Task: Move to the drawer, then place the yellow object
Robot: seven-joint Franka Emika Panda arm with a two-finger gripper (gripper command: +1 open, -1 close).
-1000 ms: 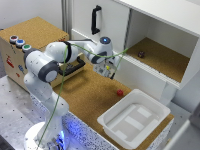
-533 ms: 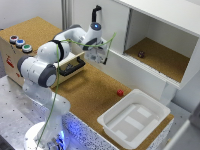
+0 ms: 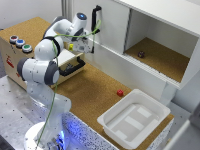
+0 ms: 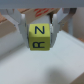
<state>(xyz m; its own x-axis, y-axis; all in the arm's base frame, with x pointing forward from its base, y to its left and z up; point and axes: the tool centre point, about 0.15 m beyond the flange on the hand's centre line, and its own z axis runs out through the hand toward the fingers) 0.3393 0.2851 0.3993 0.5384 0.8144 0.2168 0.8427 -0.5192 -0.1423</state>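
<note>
The gripper [image 4: 42,36] is clamped on the yellow object [image 4: 41,36], hovering in the exterior frame's upper middle above the open drawer [image 3: 71,63]. Released off-centre, the cube could strike the drawer's edge and bounce onto the tabletop [image 3: 95,95]. Count: one drawer, one white tub [image 3: 134,120], one yellow object, one red ball [image 3: 120,92].

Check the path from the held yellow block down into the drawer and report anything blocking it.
Nothing visible blocks it. The gripper holds the yellow object just above the open drawer, with only open air seen between. The drawer's interior is partly hidden behind the arm.
</note>
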